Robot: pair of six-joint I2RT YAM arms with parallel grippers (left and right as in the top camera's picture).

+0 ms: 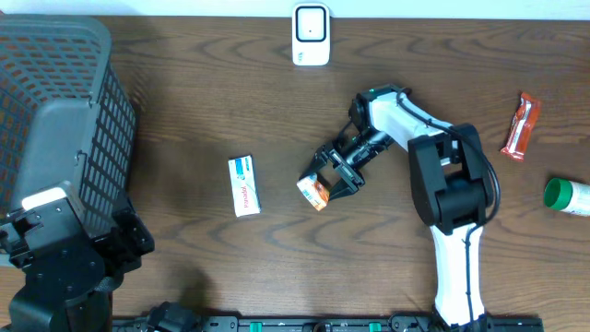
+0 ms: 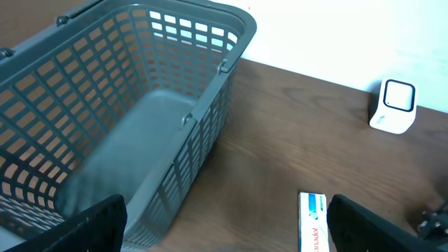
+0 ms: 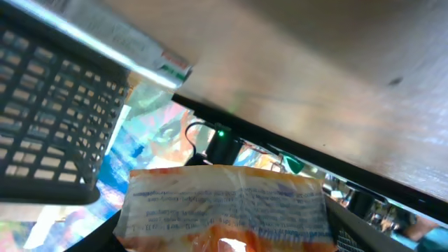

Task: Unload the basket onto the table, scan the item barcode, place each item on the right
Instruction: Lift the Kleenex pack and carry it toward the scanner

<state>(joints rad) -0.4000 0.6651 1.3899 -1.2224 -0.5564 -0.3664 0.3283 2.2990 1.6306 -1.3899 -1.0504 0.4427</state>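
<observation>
My right gripper is shut on a small orange and white packet, held just above the table's middle. In the right wrist view the packet fills the space between the jaws, its printed back facing the camera and its end seal sticking out. The white scanner stands at the back edge, well apart from the packet. It also shows far right in the left wrist view as the scanner. My left gripper is open and holds nothing, high at the front left.
A grey mesh basket fills the left side. A white and blue box lies left of the packet. At the right are a red snack bar and a green-capped bottle.
</observation>
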